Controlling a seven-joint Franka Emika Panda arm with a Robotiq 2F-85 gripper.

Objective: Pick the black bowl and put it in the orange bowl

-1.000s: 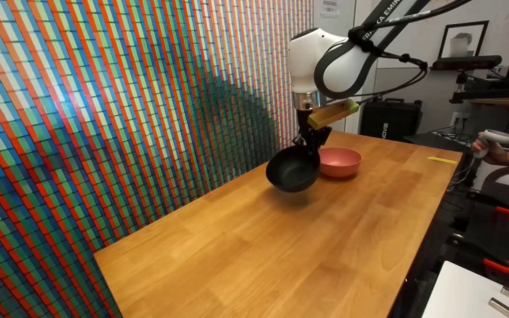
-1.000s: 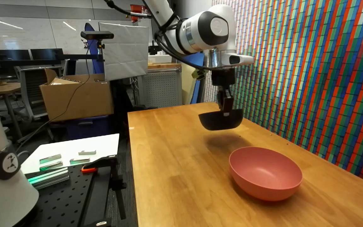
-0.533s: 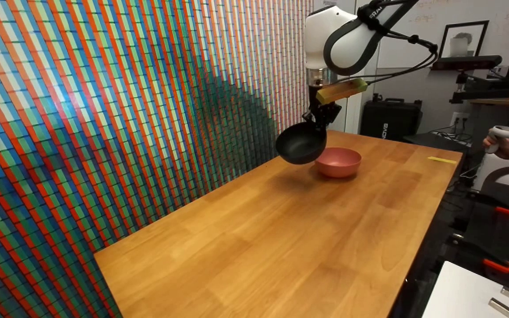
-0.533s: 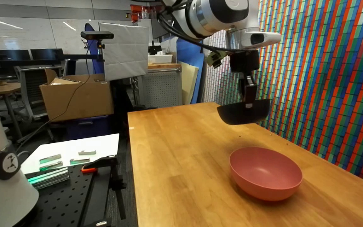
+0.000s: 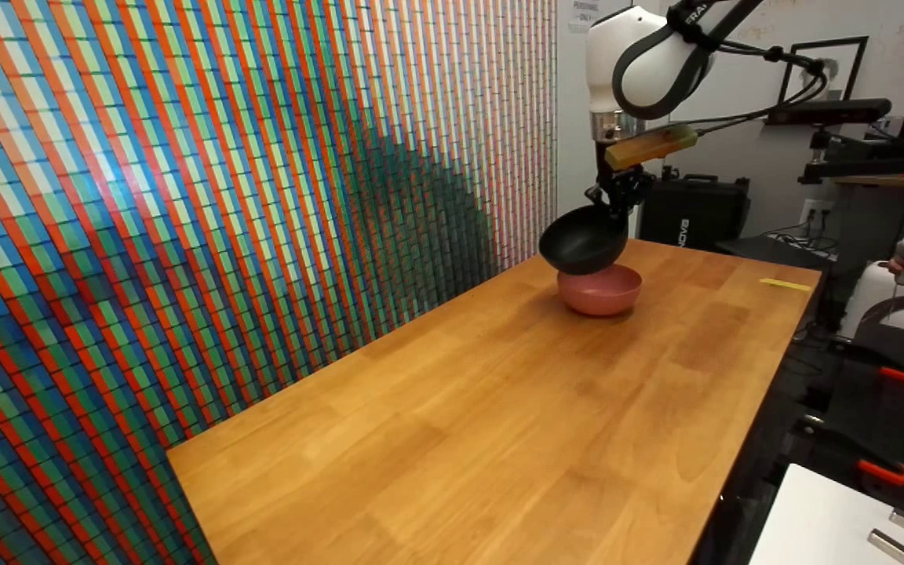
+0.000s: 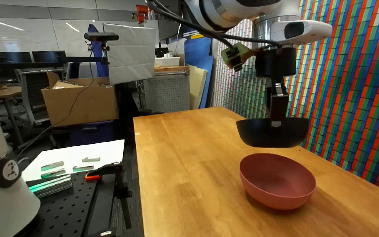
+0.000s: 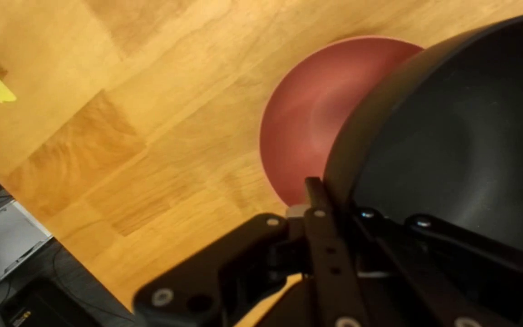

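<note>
Black and deep-walled, the black bowl (image 7: 447, 145) was held by its rim in the gripper (image 7: 337, 202). The fingers (image 7: 317, 200) were pinched on the bowl's wall, one laid on its outer side and the other on its inner side. The bowl was tilted and held off the wooden table (image 6: 183, 154). Just below the gripper, the orange bowl (image 6: 275, 181) was set upright on the tabletop; it was partly covered by the black bowl in the wrist view, while in an exterior view the two were seen apart, with a strip of wood showing between them. Above the fingers, a yellowish block (image 5: 650, 147) was fixed beside the wrist of the white arm (image 5: 607, 63). Farther from the gripper, past the table's edge, a wall of coloured tiles (image 5: 303, 196) was seen. Well apart from the gripper, a yellow strip (image 5: 785, 284) was laid on the table. Beyond the gripper, a black case (image 5: 691, 208) was placed. Farthest off, a cardboard box (image 6: 81, 102) was seen, with monitors (image 6: 48, 56) past it.
</note>
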